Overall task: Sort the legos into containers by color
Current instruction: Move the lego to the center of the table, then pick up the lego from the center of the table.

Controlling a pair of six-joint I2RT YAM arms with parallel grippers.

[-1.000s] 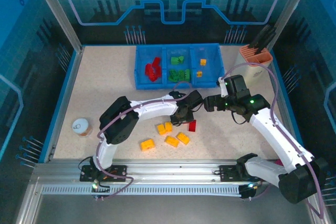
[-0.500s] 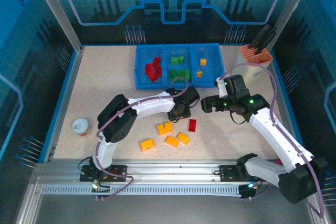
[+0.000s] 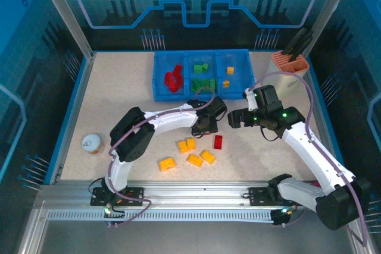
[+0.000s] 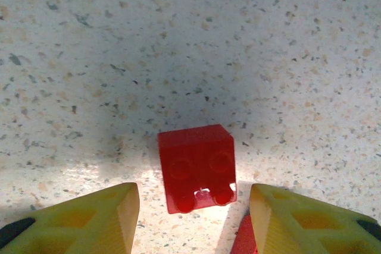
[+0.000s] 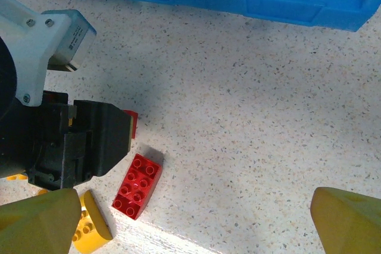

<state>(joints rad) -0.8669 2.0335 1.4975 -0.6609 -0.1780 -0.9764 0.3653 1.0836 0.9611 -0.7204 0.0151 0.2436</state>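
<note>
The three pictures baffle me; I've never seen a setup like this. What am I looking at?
Two robot arms are bolted to a table, sorting toy bricks by colour into a blue tray. The wide picture looks down from above. The close-ups come from a camera on each wrist, so the yellow wedges are the arm's own fingers. Yellow bricks and an oblong red brick lie loose. The left gripper has a small red brick between its fingers; whether it is pinched is unclear. The right gripper is open, holding nothing.
</note>
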